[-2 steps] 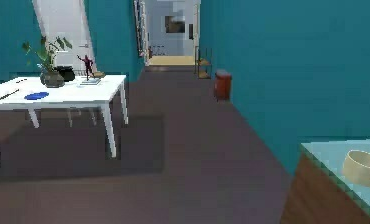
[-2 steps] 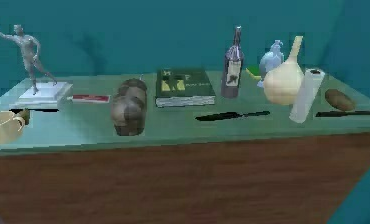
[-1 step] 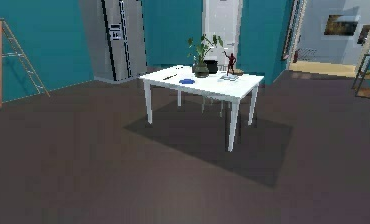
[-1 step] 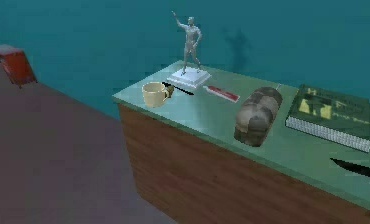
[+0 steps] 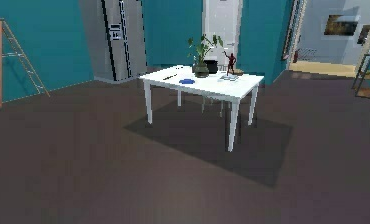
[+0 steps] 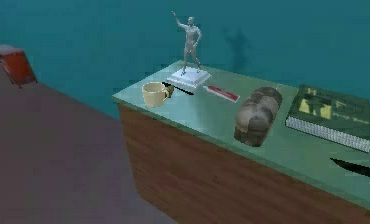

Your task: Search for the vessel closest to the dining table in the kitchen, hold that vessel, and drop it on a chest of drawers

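Observation:
A white dining table [image 5: 243, 88] stands mid-room in the forward view. On it are a leafy plant in a dark pot [image 5: 201, 68], a small dark figurine [image 5: 231, 62], a flat blue item [image 5: 186, 81] and a thin dark stick-like thing [image 5: 171, 74]. In the arm side view a tan cup [image 6: 155, 94] with a handle sits near the left corner of a wooden cabinet with a green top [image 6: 208, 125].
A grey statue on a white base [image 6: 189, 52], a flat red item [image 6: 221, 92], a brown rounded lump [image 6: 258, 114], a book [image 6: 331, 116] and a dark flat shape [image 6: 355, 166] lie on the green top. A grey fridge [image 5: 117, 38], a ladder [image 5: 18, 60] and a doorway [image 5: 221, 30] line the teal walls. A red chair [image 6: 15, 64] stands far left.

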